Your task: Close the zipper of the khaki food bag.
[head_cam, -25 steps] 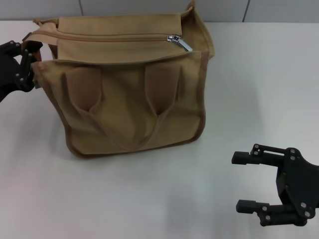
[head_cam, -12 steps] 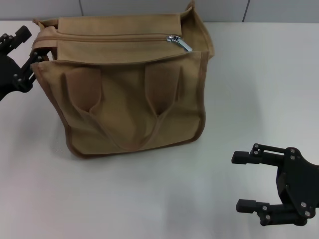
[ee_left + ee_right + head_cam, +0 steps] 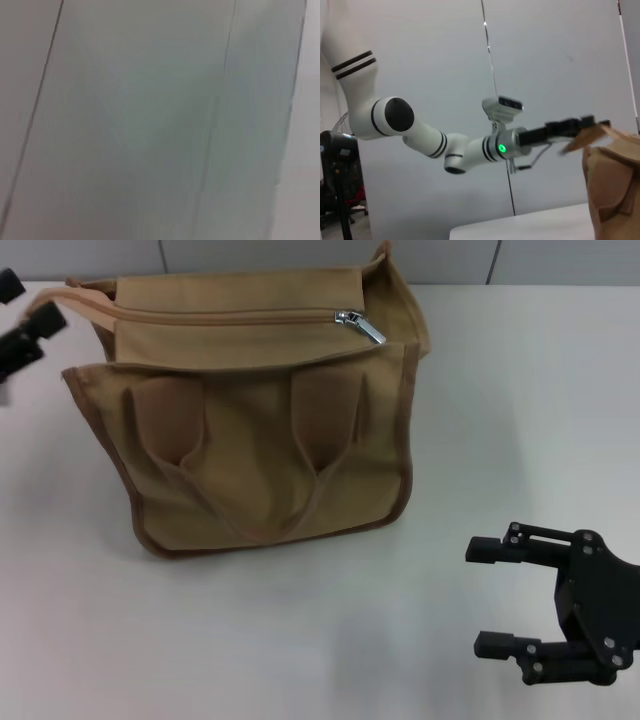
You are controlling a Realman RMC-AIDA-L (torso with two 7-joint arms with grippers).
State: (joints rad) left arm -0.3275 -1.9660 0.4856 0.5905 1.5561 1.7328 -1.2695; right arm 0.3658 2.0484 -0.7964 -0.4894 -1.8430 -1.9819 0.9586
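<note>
The khaki food bag point(image 3: 260, 430) stands upright at the table's middle left, with its looped handle on the front face. Its zipper point(image 3: 230, 315) runs across the top panel, and the silver pull tab point(image 3: 360, 326) lies near the right end. My left gripper point(image 3: 22, 308) is at the far left edge, fingers spread, just beside the bag's tan end tab point(image 3: 52, 312). The right wrist view shows that left gripper point(image 3: 580, 125) by the bag's corner point(image 3: 612, 165). My right gripper point(image 3: 478, 597) hangs open over bare table at the lower right, far from the bag.
The white table point(image 3: 520, 420) stretches to the right of and in front of the bag. A grey panelled wall point(image 3: 300, 255) runs right behind the bag. The left wrist view shows only that grey wall point(image 3: 150, 120).
My left gripper has opened, let go of the bag's left end and drawn back up and to the left. The bag and the right arm have stayed put.
</note>
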